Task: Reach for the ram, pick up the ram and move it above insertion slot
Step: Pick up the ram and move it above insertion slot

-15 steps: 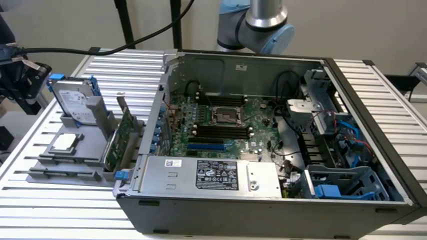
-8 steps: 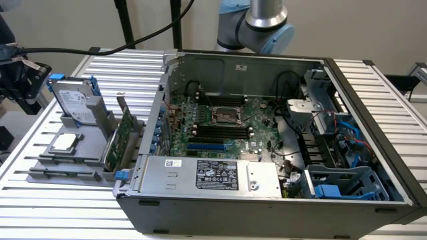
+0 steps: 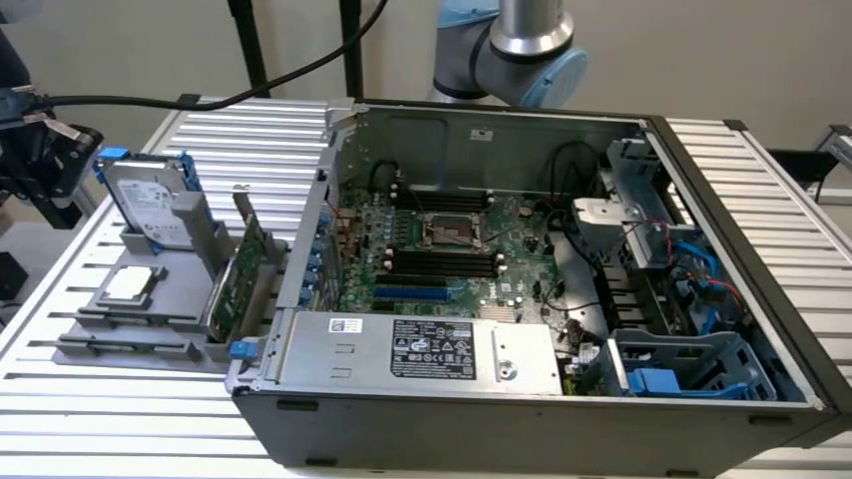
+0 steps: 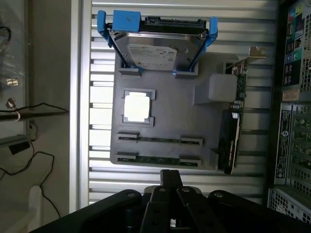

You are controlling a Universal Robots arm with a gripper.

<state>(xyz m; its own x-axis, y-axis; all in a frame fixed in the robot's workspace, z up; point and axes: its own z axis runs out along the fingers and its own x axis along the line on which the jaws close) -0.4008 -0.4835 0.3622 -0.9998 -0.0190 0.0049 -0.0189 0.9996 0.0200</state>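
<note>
My gripper point(image 4: 170, 175) hangs over the near edge of a grey tray point(image 4: 170, 97), its black fingertips point(image 4: 165, 177) pressed together with nothing between them. The ram point(image 4: 156, 159), a thin dark stick, stands on its long edge in the tray's outermost groove, held at each end by a small grey bracket, and it is the part closest to my gripper. A second stick point(image 4: 160, 139) lies parallel just beyond it.

The wrist view looks straight down on the matt tray. It shows a square processor chip point(image 4: 136, 107) glaring white in its recess, a metal-cased hard drive point(image 4: 155, 48) clipped into a blue plastic bracket point(image 4: 126, 20) at the far end, and a green expansion card point(image 4: 233, 131) standing on edge along the side nearest the computer.

The exterior view takes in the wider scene. An open steel computer case point(image 3: 533, 419) lies on a ribbed aluminium table point(image 3: 745, 180), with the tray beside it on the exterior view's left. Inside the case are a green motherboard point(image 3: 520, 225) with long black memory slots point(image 3: 433, 264) and a silver power supply box point(image 3: 426, 349) bearing a black label. The silver and blue arm point(image 3: 526, 40) rises behind the case.
</note>
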